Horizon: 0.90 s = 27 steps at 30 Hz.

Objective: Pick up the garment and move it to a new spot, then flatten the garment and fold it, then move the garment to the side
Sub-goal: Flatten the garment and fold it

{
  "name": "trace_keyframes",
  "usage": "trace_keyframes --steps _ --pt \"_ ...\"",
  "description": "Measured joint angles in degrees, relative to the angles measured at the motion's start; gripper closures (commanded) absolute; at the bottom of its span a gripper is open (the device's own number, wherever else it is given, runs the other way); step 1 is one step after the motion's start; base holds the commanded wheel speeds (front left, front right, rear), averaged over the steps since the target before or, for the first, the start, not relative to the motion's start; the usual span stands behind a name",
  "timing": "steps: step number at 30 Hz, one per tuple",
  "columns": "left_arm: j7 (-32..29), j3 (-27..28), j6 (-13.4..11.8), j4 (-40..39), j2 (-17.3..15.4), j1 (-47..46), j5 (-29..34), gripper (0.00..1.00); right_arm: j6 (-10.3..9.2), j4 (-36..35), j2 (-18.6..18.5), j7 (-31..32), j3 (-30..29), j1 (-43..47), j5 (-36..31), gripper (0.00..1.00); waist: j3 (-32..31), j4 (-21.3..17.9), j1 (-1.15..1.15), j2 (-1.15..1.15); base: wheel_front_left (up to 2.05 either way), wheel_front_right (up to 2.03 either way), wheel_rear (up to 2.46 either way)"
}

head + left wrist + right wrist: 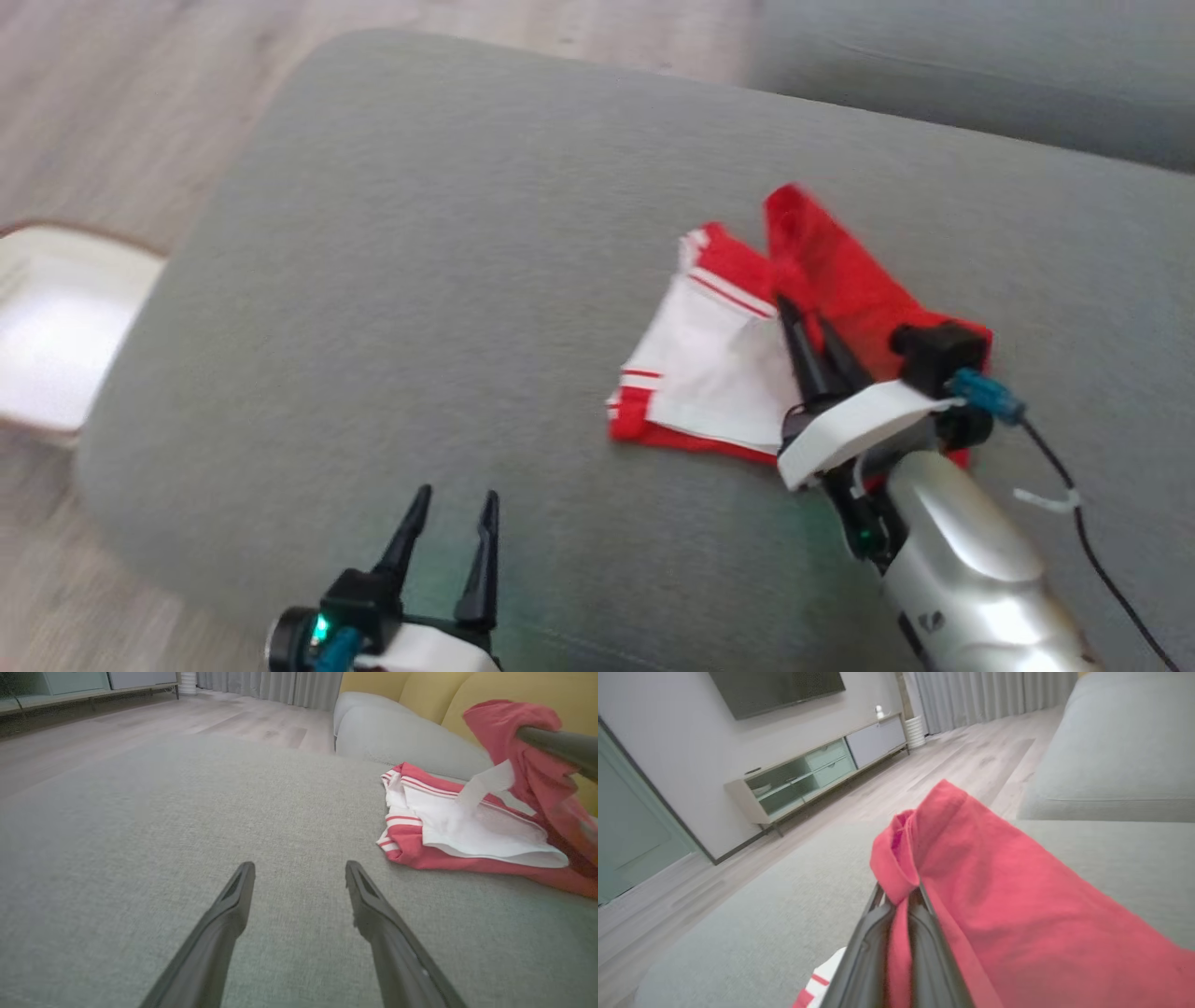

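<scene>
Left gripper (457, 495) waits at cushion (420, 280) near edge, jaws wide, empty. Right gripper (803, 315) clamped on garment (709, 364), holding a red fold raised off cushion's right side (probably to fold it over the rest). Rest lies crumpled there. Garment type unclear; head view blurred.

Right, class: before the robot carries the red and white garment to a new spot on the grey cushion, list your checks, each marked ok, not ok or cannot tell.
1. Right gripper shut on the garment: ok.
2. Garment lifted off the cushion: not ok, most lies on it.
3. Left gripper open, apart from the garment: ok.
4. Bare cushion left of the garment: ok.
5. Single layer pinched: cannot tell.
</scene>
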<state>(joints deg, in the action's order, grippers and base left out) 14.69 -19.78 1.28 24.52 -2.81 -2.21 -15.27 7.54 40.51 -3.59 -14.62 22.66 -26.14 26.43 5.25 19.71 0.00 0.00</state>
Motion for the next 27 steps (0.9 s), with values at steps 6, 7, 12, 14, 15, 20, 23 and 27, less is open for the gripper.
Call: trace_keyframes --steps 6,7,12,14,15,20,23,27 --pt "0.0 -2.1 -0.3 0.3 0.0 0.0 -2.3 0.00 0.00 3.2 0.0 0.0 4.2 -1.6 4.2 0.00 0.2 5.7 0.00 0.00 0.00 0.00 0.00" --pt "0.0 -2.3 -0.3 0.3 0.0 0.0 -2.4 0.00 0.00 2.9 0.0 0.0 4.5 -1.7 5.0 0.00 0.2 6.2 0.00 0.00 0.00 0.00 0.00" --pt "0.0 -1.1 -1.3 0.3 0.0 -0.1 -1.4 0.00 0.00 -0.2 0.1 0.0 3.6 -1.6 5.6 0.00 0.0 4.3 0.00 0.00 0.00 0.00 0.00" --pt "0.0 1.0 -1.8 -0.1 0.0 -0.4 -0.1 0.00 0.00 -0.6 0.1 0.0 -0.3 -0.8 3.5 0.00 -0.4 1.7 0.00 0.00 0.00 0.00 0.00" --pt "0.0 1.7 -2.0 -0.2 0.0 -0.6 0.3 0.00 0.00 -0.5 0.1 0.0 -1.8 -0.3 2.2 0.00 -0.5 0.6 0.00 0.00 0.00 0.00 0.00" --pt "0.0 4.4 -2.6 -0.4 0.0 -1.2 1.4 0.00 0.00 -0.3 0.1 0.0 -8.4 2.1 -3.6 0.00 -1.2 -3.8 0.00 0.00 0.00 0.00 0.00" --pt "0.0 6.1 -3.1 -0.5 0.0 -1.3 2.2 0.00 0.00 -0.1 0.1 0.0 -13.1 4.2 -7.8 0.00 -1.7 -7.0 0.00 0.00 0.00 0.00 0.00" --pt "0.0 8.2 -3.4 -0.6 0.0 -1.2 3.3 0.00 0.00 -0.5 0.1 0.0 -17.9 7.2 -11.0 0.00 -2.5 -11.0 0.00 0.00 0.00 0.00 0.00"
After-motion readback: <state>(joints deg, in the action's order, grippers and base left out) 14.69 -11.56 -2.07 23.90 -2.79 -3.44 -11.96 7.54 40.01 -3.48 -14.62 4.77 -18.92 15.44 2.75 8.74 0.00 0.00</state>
